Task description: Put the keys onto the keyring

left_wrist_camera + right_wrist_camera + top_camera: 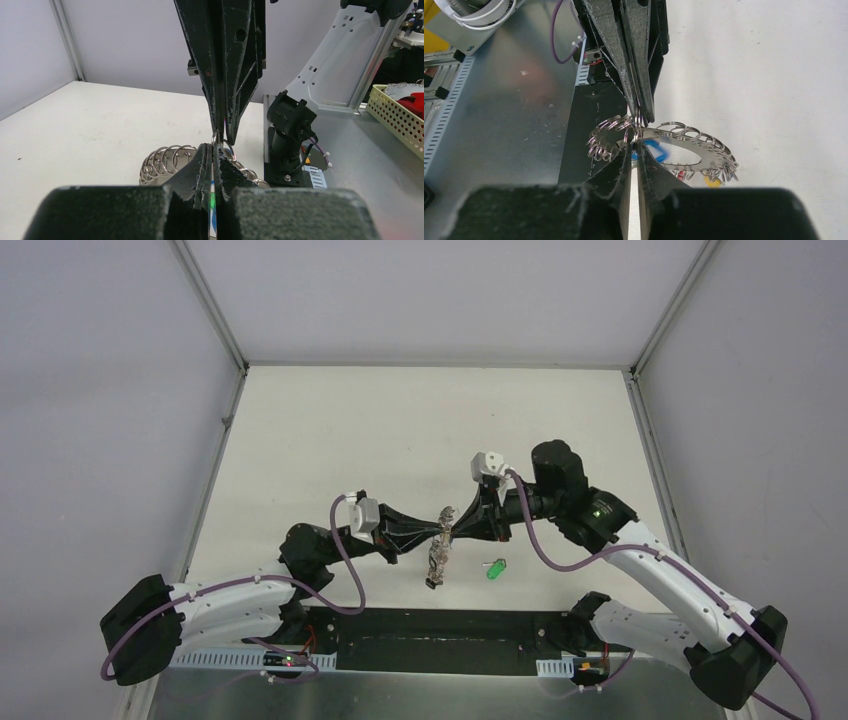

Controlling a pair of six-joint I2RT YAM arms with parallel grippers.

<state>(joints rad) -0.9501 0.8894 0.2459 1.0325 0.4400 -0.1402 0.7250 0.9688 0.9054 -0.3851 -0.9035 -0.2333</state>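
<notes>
Keyring (437,562) pinched by closed left hand (441,533), right hand (452,529).

There are two grippers, the left gripper (437,534) and the right gripper (457,529), one keyring (696,144) (its small rings are too many and too bunched to count), one green-tagged key (495,568) on one table (400,420), and one blue tag (655,149).

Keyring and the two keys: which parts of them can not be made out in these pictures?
- Blue key: right wrist view, only a blurred patch beside the keyring; threaded or not, unclear.
- Keyring, top view: too small, single keys merge.
- Left wrist view: the left hand hides the keyring's middle.
- Green key, top view: too small to show its blade.
</notes>
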